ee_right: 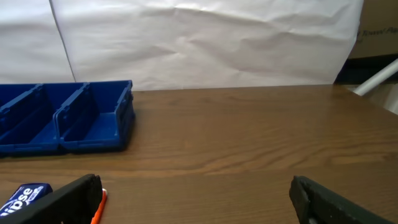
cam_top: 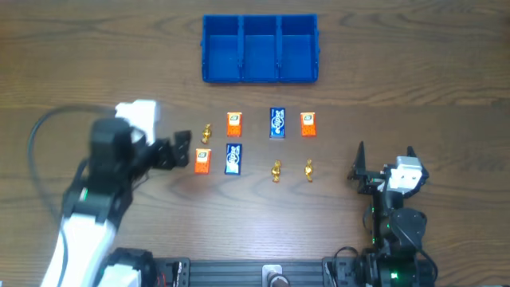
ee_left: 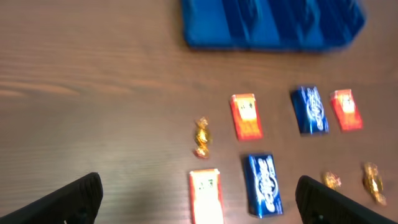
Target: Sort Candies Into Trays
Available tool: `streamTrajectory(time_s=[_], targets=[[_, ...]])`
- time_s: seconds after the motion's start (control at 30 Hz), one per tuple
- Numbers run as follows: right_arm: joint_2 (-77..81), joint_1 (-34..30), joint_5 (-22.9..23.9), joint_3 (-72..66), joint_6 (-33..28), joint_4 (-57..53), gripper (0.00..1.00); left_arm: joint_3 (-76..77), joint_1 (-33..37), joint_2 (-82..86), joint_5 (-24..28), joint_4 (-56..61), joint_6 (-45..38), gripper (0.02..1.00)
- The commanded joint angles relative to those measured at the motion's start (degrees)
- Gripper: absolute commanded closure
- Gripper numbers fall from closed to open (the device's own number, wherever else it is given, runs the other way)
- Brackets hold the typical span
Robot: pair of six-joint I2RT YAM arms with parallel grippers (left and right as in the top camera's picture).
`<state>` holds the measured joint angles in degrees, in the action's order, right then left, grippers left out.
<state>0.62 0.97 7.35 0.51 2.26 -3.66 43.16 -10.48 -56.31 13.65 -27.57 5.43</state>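
We see our left hand [cam_top: 182, 149] released, fingers spread, beside the orange, blue and gold wrapped candies [cam_top: 277, 123] lying mid-surface, outside the blue three-compartment plastic tray [cam_top: 260, 76] by the far edge. Our right hand [cam_top: 385, 159] is released too.

left arm [cam_top: 84, 219]: white links, black joints, white wrist block, black cable loop [cam_top: 36, 143] | right arm [cam_top: 396, 223]: black, white wrist block, green lights | left gripper [cam_top: 187, 149], right gripper [cam_top: 385, 158]: black fingers
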Motion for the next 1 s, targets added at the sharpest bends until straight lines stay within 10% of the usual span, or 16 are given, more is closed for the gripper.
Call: streamTrajectory(time_s=[0.03, 1.0], targets=[[-0.4, -0.3, 0.1, -0.1, -0.9, -0.3, 0.003, 8.0, -4.8, -18.1, -1.4, -1.8, -0.8, 0.02], [-0.4, -0.3, 0.1, -0.1, -0.9, -0.3, 0.003, 10.7, -12.0, -41.4, -9.8, -10.3, 10.3, 0.064]])
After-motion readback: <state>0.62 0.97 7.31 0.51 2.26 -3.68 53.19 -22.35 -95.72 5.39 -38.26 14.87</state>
